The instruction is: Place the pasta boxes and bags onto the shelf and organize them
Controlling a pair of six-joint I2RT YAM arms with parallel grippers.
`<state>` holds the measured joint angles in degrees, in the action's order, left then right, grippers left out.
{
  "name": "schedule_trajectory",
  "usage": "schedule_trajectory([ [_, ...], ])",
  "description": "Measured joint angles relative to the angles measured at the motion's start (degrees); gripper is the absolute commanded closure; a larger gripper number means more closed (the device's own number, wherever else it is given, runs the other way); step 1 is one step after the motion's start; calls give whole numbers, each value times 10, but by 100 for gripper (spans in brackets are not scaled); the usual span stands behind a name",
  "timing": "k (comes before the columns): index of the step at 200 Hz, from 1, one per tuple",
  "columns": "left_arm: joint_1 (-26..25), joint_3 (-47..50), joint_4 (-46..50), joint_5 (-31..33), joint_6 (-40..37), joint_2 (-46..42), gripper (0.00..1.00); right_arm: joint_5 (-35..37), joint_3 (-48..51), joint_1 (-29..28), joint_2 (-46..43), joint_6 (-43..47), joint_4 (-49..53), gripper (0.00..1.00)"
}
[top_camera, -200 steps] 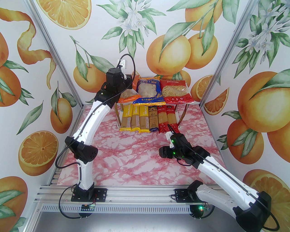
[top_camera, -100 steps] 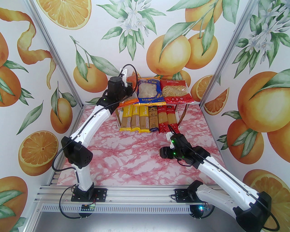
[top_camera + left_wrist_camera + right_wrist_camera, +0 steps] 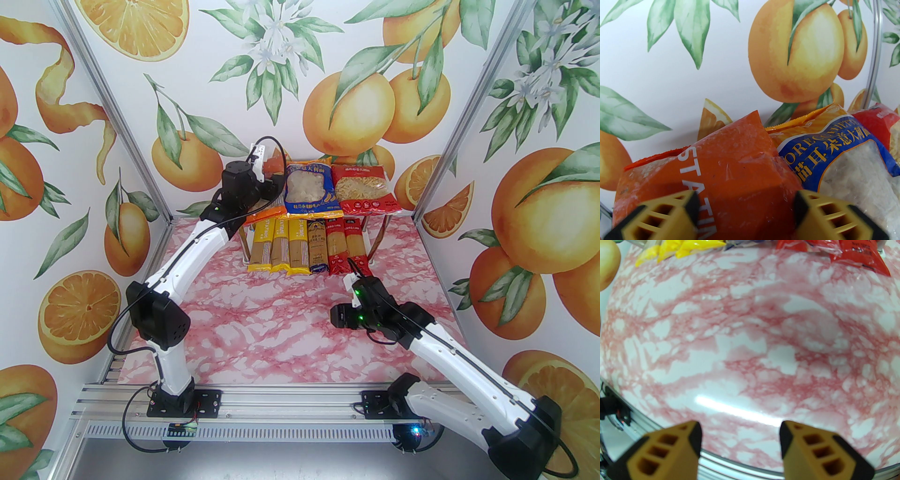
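As I watch remotely, left claw released, jaws spread astride orange bag on shelf top tier, blue bag beside it, red bag rightmost, six spaghetti packs side by side on lower tier, right claw parted, empty, above table.

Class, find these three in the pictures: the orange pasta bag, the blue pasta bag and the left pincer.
orange pasta bag [image 3: 745, 164], left wrist view, middle of its orange front.
blue pasta bag [image 3: 307, 186], top external view, its clear window.
left pincer [image 3: 746, 199], left wrist view, midway between its fingertips.
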<state>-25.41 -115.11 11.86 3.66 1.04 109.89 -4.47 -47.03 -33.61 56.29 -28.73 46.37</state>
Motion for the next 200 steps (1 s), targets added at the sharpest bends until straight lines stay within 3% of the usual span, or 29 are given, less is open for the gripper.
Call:
schedule_trajectory([
  [62, 1, -123, 56, -32, 0, 69, 10, 0, 0, 0, 0, 0, 0, 40],
  [105, 0, -215, 101, -54, 0, 103, 13, 0, 0, 0, 0, -4, 0, 40],
  [153, 0, -231, 111, -48, -8, 96, 15, 0, 0, 0, 0, -4, 0, 40],
  [168, 0, -231, 116, -29, -12, 86, 23, 0, 0, 0, 0, -4, 0, 40],
  [175, -1, -231, 124, -9, -14, 78, 32, 0, 0, 0, 0, -4, 0, 40],
  [187, 0, -231, 139, 26, -11, 61, 63, 0, 0, 0, 0, -4, 0, 40],
  [200, 5, -231, 161, 63, -14, 38, 68, 0, 0, 0, 0, -4, 0, 40],
])
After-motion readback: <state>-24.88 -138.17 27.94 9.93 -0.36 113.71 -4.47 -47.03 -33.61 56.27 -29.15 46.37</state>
